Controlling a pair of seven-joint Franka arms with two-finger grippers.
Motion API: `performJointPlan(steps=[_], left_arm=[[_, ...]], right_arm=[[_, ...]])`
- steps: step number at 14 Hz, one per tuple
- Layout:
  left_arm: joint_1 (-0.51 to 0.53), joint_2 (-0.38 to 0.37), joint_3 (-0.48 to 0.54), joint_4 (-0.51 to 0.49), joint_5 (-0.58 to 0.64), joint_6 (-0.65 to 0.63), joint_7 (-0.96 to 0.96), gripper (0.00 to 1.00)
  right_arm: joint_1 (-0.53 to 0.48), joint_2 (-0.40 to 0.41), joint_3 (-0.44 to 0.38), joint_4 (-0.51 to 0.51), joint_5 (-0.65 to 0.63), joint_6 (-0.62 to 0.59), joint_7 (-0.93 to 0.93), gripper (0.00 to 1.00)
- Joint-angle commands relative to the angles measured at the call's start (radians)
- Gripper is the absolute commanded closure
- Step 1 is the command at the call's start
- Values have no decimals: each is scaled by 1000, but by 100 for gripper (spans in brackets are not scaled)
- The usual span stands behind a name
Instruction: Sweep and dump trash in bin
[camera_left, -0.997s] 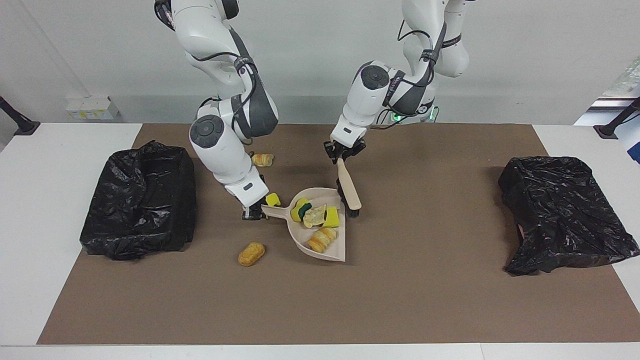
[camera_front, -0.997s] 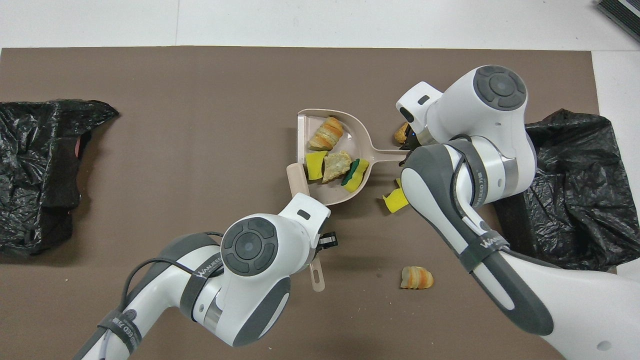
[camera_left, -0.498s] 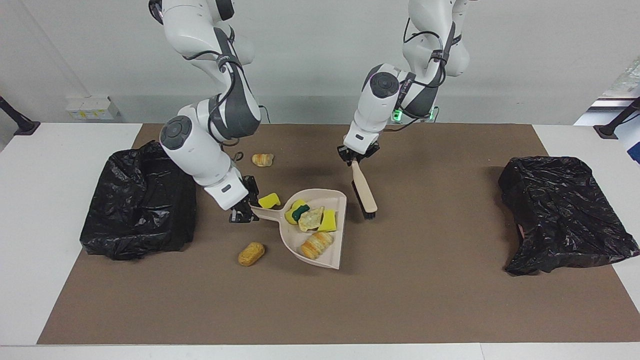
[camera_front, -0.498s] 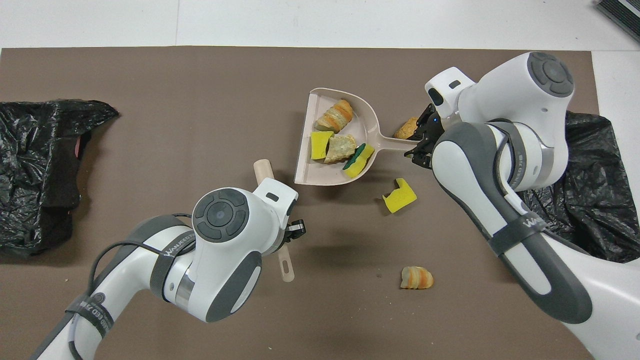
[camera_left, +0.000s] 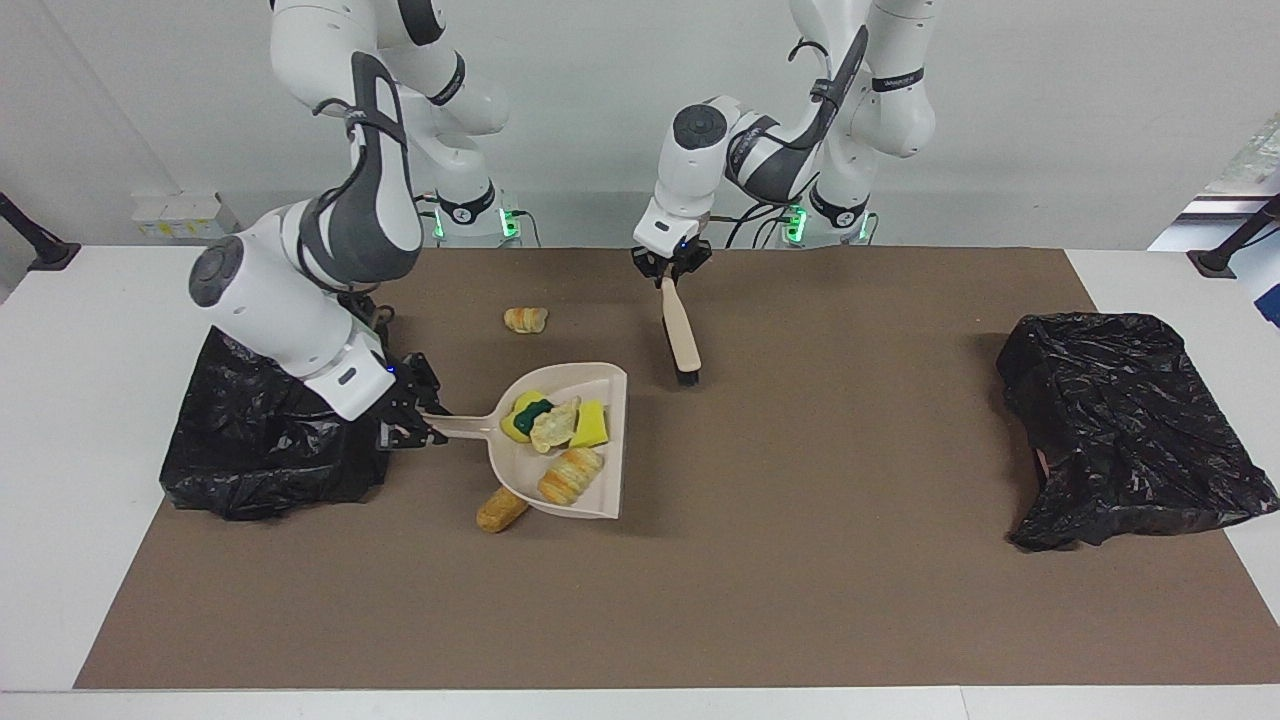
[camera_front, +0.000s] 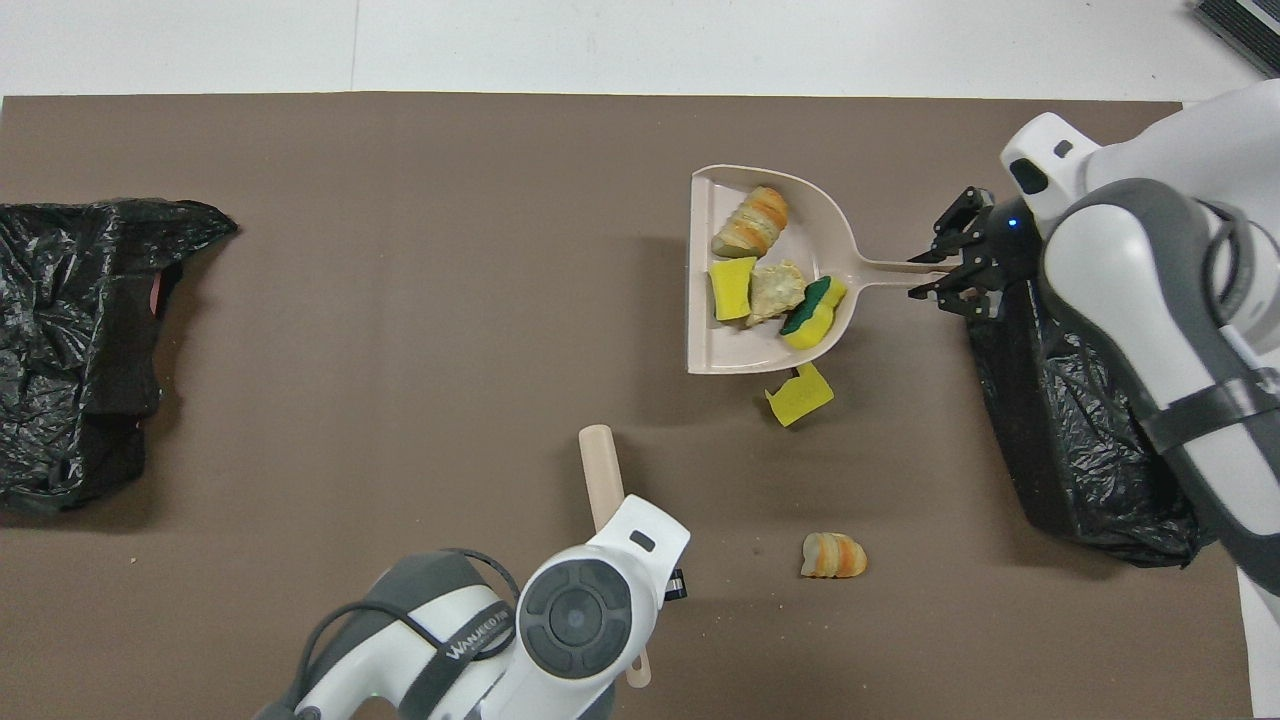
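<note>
My right gripper (camera_left: 415, 428) (camera_front: 945, 270) is shut on the handle of the beige dustpan (camera_left: 610, 400) (camera_front: 700, 340). It holds the pan off the mat beside the black-bagged bin (camera_left: 270, 440) (camera_front: 1080, 430) at the right arm's end. In the pan lies trash: a green-backed yellow sponge (camera_front: 815, 310), a tan piece (camera_front: 775, 290), a yellow chunk (camera_front: 732, 288) and a bread piece (camera_left: 570, 475). More trash is on the mat: a yellow chunk (camera_front: 798, 395), a bread piece (camera_left: 503, 508) and one nearer the robots (camera_left: 525, 320). My left gripper (camera_left: 668, 275) is shut on the brush (camera_left: 683, 340) (camera_front: 600, 470).
A second black-bagged bin (camera_left: 1130, 430) (camera_front: 80, 340) stands at the left arm's end of the brown mat (camera_left: 850, 560). White tabletop borders the mat on all sides but the robots'.
The right gripper has carried the loaded dustpan toward the bin at its end, passing over a bread piece. The left gripper has drawn the brush away from the pan, toward the robots.
</note>
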Motion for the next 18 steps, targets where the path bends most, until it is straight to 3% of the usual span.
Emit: performJointPlan(steps=[1,3,4,5,10,14,18], left_arm=[[-54,-50,16,-92,16,81,-32,100],[-45,-44,19,-83,16,72,-20,63],[-37,-40,22,-81,16,70,-16,5],[-13,-37,26,-74,16,59,-14,0],[155,-12,27,-3,29,36,42,0],[321,25,27,46,42,21,286,0],[473,124,29,200,73,-36,464,0]], right_arm=[[-109,-43,8,1,33,-85,-148,100],[-200,-60,3,-1,19,-146,-272,100],[-256,-70,3,-1,16,-178,-326,100],[-308,-75,0,-1,13,-203,-372,100],[-473,-93,-15,1,-180,-191,-484,100],[-476,-96,-49,2,-263,-125,-506,100],[-427,-164,-41,-10,-429,-44,-465,100]])
